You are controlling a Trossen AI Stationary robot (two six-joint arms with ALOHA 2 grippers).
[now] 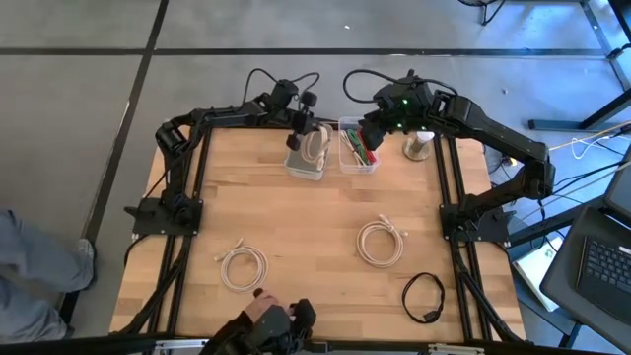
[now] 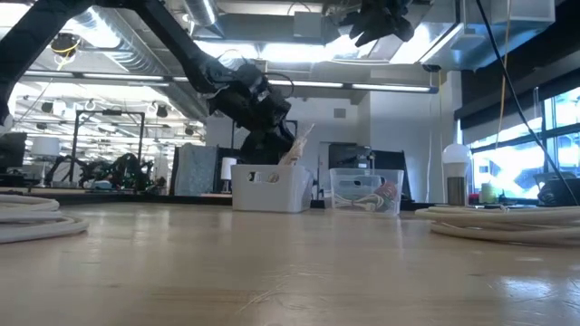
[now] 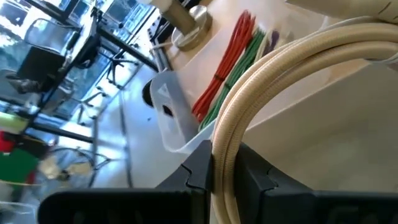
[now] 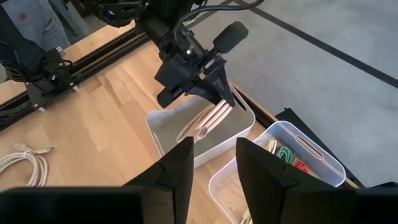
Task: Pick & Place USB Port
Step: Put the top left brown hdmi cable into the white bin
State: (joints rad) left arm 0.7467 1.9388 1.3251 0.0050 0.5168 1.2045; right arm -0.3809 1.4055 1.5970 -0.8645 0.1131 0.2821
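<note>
A beige coiled USB cable [image 1: 316, 146] is in my left gripper [image 1: 300, 126], at the white bin [image 1: 304, 170] near the table's far edge. In the low view the cable [image 2: 296, 145] sticks up slanted out of the white bin [image 2: 270, 190]. My right gripper [image 4: 211, 167] is open and hovers high above the clear bin [image 1: 357, 158], which holds red and green cables [image 3: 224, 74]. It touches nothing. Two white coiled cables [image 1: 244, 266] [image 1: 382, 242] and a black cable [image 1: 424, 296] lie flat on the near half of the table. My left gripper [image 3: 222, 177] pinches several strands of the beige cable's loop [image 3: 225, 146] between its two fingers. It comes from above, slanting down over the white bin. The cable [image 4: 210, 119] is tilted, with its lower part inside the white bin [image 4: 163, 127].
A small pale container [image 1: 419, 146] stands right of the clear bin. A person's legs [image 1: 35, 276] are at the table's left, and a hand [image 1: 261, 304] is at the near edge by a dark device. Bare wood lies in the table's middle [image 1: 315, 212].
</note>
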